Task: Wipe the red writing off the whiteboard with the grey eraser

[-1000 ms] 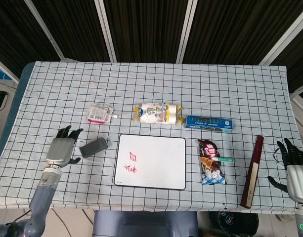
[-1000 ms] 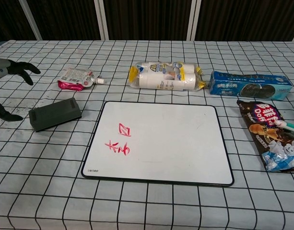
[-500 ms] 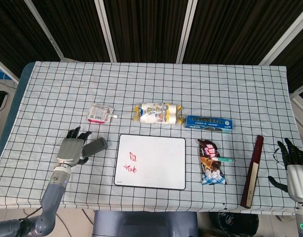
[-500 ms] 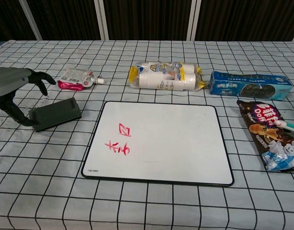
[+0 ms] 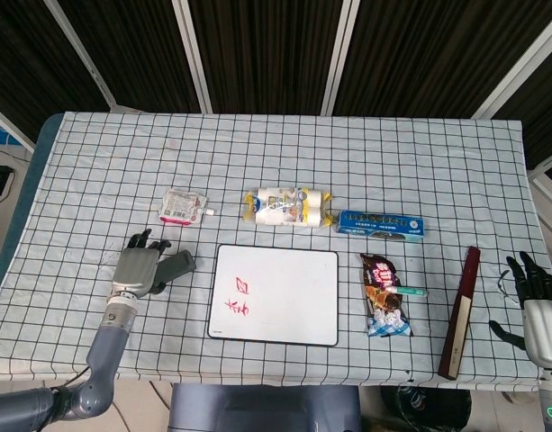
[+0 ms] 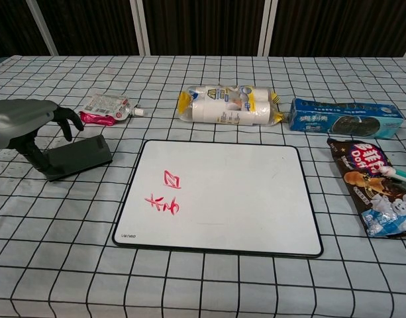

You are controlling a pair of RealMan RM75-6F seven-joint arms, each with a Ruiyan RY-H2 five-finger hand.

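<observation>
The grey eraser (image 5: 178,264) (image 6: 78,158) lies flat on the checked cloth just left of the whiteboard (image 5: 285,310) (image 6: 242,199). Red writing (image 5: 239,298) (image 6: 164,194) marks the board's left part. My left hand (image 5: 138,269) (image 6: 25,118) hovers over the eraser's left end, fingers arched above it and the thumb reaching down beside its left edge; the fingers are not closed around it. At the table's near right corner my right hand (image 5: 538,296) hovers with fingers spread, holding nothing; the chest view does not show it.
Behind the board lie a pink-and-white pouch (image 5: 183,207) (image 6: 106,108), a yellow-white wrapped pack (image 5: 285,207) (image 6: 228,105) and a blue biscuit box (image 5: 380,223) (image 6: 346,117). A snack bag (image 5: 384,294) (image 6: 373,187) and a long dark-red box (image 5: 461,312) lie right of it.
My left hand has moved right and forward from beside the eraser to over its left end. The eraser, the board and my right hand have stayed put.
</observation>
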